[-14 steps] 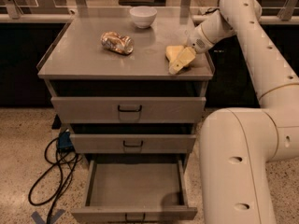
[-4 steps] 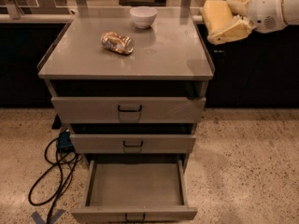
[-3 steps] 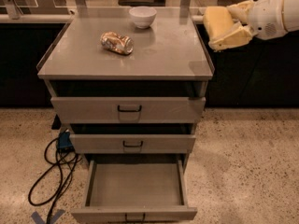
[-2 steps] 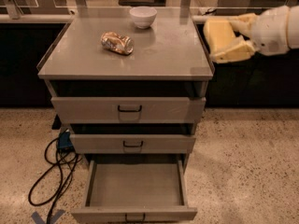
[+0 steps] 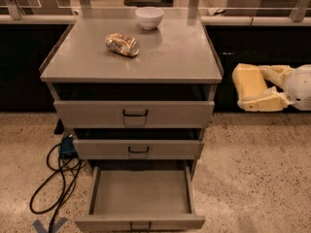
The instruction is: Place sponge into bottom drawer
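My gripper (image 5: 257, 89) is at the right of the cabinet, in the air a little above the level of its top, and it is shut on the pale-yellow sponge (image 5: 249, 81). The pale fingers (image 5: 265, 102) clamp the sponge from above and below. The bottom drawer (image 5: 140, 194) is pulled out at the foot of the cabinet, a wide flat grey tray with nothing in it and a small black handle (image 5: 140, 225) at its front. The gripper is to the right of the drawer and well above it.
A crushed shiny can (image 5: 122, 44) and a white bowl (image 5: 149, 17) sit on the cabinet top (image 5: 170, 57). The two upper drawers (image 5: 135, 113) are slightly ajar. Black cables (image 5: 56, 178) lie on the speckled floor at the left.
The gripper lifted the sponge off the cabinet top's right edge and carried it out to the right, beside the cabinet. The drawers, can and bowl have not moved.
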Action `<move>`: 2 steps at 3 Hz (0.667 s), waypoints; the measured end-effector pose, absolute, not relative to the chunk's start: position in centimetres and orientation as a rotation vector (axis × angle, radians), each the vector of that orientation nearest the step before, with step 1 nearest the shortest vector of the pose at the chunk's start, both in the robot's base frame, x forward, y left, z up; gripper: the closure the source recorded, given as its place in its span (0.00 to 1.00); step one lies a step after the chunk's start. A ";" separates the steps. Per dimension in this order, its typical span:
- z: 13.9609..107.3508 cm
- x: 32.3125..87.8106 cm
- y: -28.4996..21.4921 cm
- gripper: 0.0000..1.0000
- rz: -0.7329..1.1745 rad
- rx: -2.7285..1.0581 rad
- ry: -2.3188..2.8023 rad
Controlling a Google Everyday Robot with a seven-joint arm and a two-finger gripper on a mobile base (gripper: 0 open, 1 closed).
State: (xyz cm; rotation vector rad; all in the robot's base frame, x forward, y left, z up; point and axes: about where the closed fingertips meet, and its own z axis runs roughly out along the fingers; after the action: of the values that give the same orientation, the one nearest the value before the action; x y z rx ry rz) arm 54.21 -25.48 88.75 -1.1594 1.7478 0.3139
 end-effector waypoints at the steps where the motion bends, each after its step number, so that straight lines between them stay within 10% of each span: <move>1: 88.7 54.2 -25.5 1.00 0.313 -1.161 1.748; 2: 85.3 52.6 -25.7 1.00 0.346 -1.196 1.746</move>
State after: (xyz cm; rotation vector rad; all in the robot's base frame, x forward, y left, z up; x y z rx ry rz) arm 52.64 -25.70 85.26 -1.1956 1.7455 0.3457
